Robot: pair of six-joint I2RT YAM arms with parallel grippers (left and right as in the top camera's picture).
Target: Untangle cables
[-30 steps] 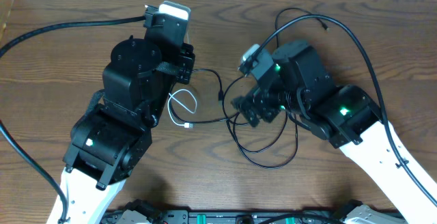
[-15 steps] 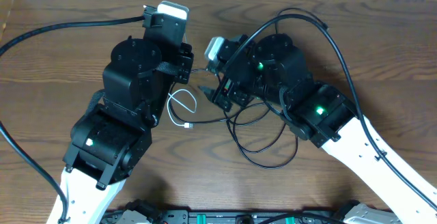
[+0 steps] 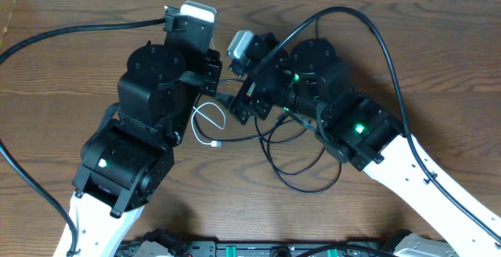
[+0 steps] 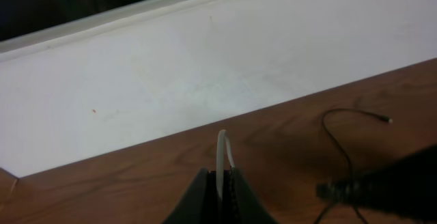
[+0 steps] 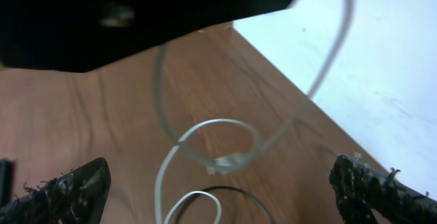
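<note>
Left gripper [image 4: 220, 177] is clamping the white cable [image 4: 221, 152], whose loop is lying on the table [image 3: 446, 61] beside the black cables [image 3: 305, 190]. Right gripper [image 5: 222, 183] is reaching sideways, wide open, for the hanging white cable, so closing now could be snagging two strands and tightening the tangle.

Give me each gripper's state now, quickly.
Left gripper: shut on the white cable.
Right gripper: open, holding nothing.
</note>
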